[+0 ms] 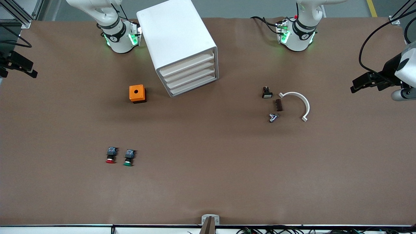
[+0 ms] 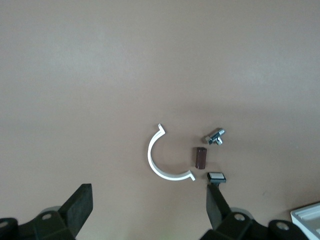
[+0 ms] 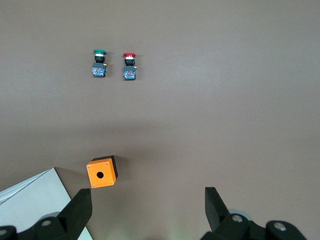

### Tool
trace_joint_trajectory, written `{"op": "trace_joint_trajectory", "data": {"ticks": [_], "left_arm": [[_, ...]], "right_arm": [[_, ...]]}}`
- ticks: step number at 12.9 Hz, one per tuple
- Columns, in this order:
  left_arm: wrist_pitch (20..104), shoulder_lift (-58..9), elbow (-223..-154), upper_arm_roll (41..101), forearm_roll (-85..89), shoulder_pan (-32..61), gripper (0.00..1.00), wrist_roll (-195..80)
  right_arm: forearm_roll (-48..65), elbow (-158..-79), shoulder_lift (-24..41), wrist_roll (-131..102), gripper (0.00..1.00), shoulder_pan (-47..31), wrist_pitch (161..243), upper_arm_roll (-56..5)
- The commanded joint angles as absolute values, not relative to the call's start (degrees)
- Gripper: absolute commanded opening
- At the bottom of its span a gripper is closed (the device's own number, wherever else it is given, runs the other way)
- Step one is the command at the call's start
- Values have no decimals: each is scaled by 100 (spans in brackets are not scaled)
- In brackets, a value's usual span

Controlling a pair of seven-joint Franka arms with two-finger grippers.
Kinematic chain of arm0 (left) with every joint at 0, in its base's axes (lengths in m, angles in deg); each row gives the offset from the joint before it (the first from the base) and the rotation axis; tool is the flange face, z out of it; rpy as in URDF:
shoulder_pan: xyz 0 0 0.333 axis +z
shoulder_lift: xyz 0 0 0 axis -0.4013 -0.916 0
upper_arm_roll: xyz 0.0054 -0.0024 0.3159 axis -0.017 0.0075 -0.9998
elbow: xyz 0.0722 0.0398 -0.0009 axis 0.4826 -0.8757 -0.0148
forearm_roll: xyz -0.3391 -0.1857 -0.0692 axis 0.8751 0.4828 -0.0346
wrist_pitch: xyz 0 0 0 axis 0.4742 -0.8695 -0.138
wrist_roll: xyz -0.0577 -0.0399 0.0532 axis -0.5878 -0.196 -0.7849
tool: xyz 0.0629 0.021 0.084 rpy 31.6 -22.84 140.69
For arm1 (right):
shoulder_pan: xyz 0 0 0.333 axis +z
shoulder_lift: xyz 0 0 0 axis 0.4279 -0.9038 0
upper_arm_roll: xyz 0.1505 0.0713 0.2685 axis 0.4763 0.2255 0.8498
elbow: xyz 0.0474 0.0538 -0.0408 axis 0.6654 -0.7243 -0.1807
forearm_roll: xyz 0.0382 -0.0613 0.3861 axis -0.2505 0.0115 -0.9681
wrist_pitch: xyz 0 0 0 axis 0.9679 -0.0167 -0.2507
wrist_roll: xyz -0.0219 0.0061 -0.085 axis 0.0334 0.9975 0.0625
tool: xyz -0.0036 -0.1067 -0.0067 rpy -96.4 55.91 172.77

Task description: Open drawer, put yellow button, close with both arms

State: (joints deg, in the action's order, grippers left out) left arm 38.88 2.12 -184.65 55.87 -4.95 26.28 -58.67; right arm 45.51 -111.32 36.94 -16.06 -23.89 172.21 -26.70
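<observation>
Four drawers sit in a white cabinet [image 1: 175,32] w/ all fronts flush, so nothing looks started: opening, loading and closing are all left. The drawer [image 1: 187,61], uppermost of the stack, is a shallow tray w/ an off-white front, shut, on the brown table [image 1: 208,188] near the robot bases.

No yellow button shows in any view; only a red-capped button [image 1: 110,156] and a green-capped button [image 1: 129,157] lie side by side nearer the front camera, plus an orange box [image 1: 137,93] beside the cabinet.

Left gripper [image 2: 147,210] hangs over the left arm's end of the table, above a white half-ring clip [image 2: 162,162], fingers spread wide, holding nothing. Right gripper [image 3: 147,212] hangs over the right arm's end, fingers likewise apart, empty.
</observation>
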Motion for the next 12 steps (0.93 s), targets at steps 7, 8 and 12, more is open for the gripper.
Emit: {"op": "trace_joint_trajectory", "data": {"ticks": [7, 8, 12], "left_arm": [[3971, 265, -18324, 5726, -797, 2542, 100, -5986], [3971, 265, -18315, 5744, -788, 2542, 100, -5977], [3971, 256, -18201, 5744, -771, 2542, 100, -6003]], "right_arm": [[4502, -11303, 3875, -1533, 100, -2358, 17196, -2691], [4502, -11303, 3875, -1533, 100, -2367, 17196, -2691], [4502, -11312, 3875, -1533, 100, -2349, 17179, -2674]]}}
